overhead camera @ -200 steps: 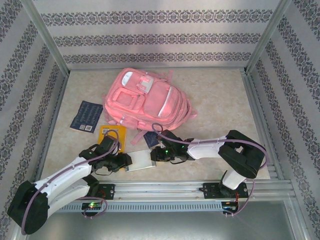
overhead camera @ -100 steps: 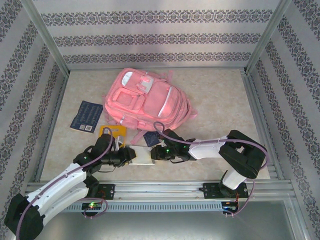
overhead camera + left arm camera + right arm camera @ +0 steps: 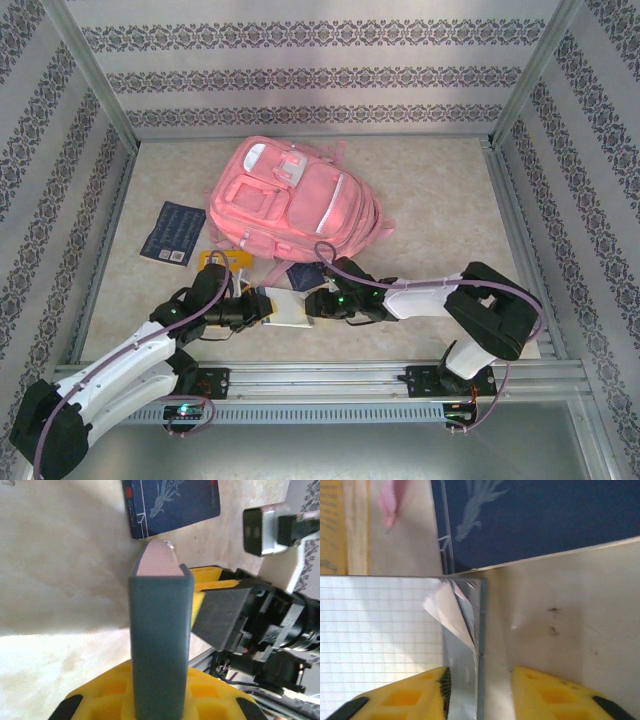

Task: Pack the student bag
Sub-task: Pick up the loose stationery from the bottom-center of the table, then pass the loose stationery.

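Bag lies front-up at the upper centre of the overhead frame, well apart from both grippers, and from here we cannot tell whether any pocket is open. Lower centre, the two arms meet over a notebook, which we read as a handover. The left gripper comes in from the left; in its wrist view the notebook stands edge-on between the yellow fingers, and we judge them closed on it. The right gripper comes in from the right. In its wrist view the jaws stand apart: one finger sits by the squared page, the other is clear of the cover's edge, so it holds nothing. A dark blue booklet lies just above the notebook, toward the bag, and a yellow packet lies just left of it. To do this step well, we would let the right arm back straight out along its own line before the left one lifts, so that no finger catches the curled page corner. The left grip is at one end of a floppy book, so we would raise it slowly and level, clear of the booklet, then look for an open pocket before carrying it over.
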